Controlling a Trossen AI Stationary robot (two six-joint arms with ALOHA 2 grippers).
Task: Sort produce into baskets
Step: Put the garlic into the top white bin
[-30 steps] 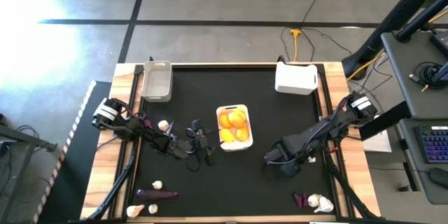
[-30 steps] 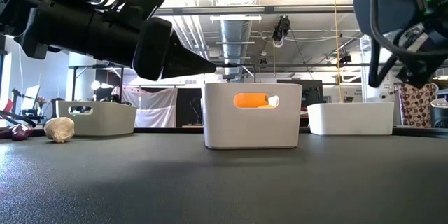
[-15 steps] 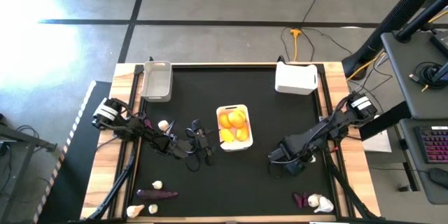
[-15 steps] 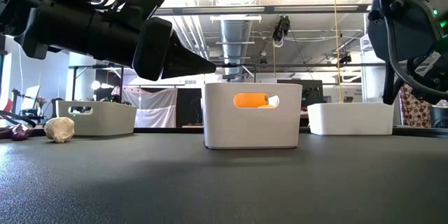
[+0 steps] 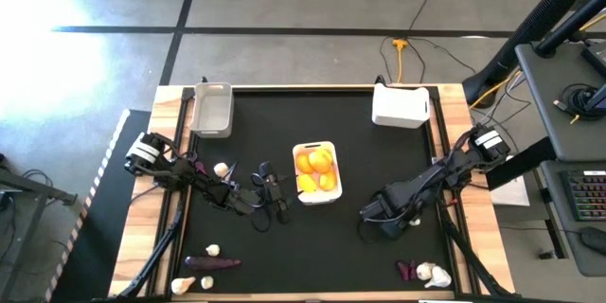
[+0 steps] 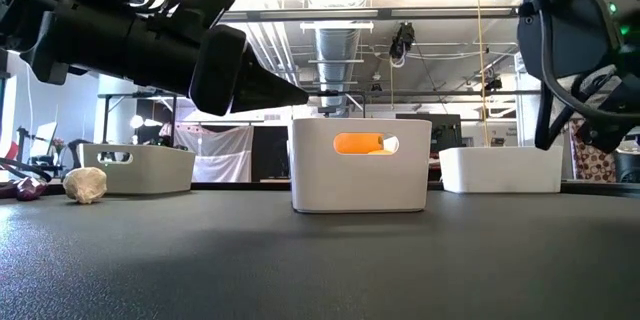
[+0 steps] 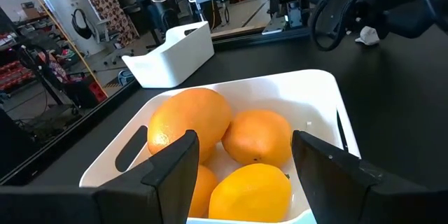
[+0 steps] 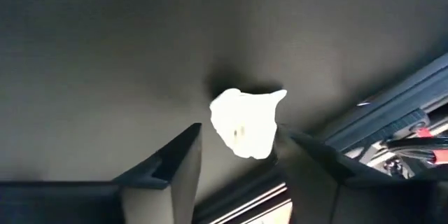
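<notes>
A black-topped table (image 5: 379,161) with a pale wooden rim is seen from above, carrying three small rectangular plastic baskets. A white basket with rounded corners (image 5: 316,172) stands at the middle and is filled with round orange and yellow toy fruits (image 5: 316,170); in the left wrist view the fruits (image 7: 241,150) are seen packed together inside its white wall (image 7: 329,101). A grey translucent basket (image 5: 211,109) is set at the far left corner, and a second white basket (image 5: 401,106) at the far right corner.

The left gripper (image 5: 276,199) is held just beside the middle basket on its left side, its fingers (image 7: 171,171) spread apart and released, with nothing between them. The right gripper (image 5: 379,222) is lowered over the table's right half, close to the right rim; its fingers (image 8: 168,164) are spread wide, and a small white garlic-like bulb (image 8: 245,122) is seen lying on the black surface between them, ungrasped.

More produce is left on the table. A white bulb (image 5: 221,169) lies near the left arm, shown also in the low view (image 6: 85,184). Along the near left edge lie a dark purple elongated vegetable (image 5: 212,263) and further white bulbs (image 5: 213,249). At the near right corner another purple piece (image 5: 408,270) lies touching a white bulb (image 5: 428,272).
</notes>
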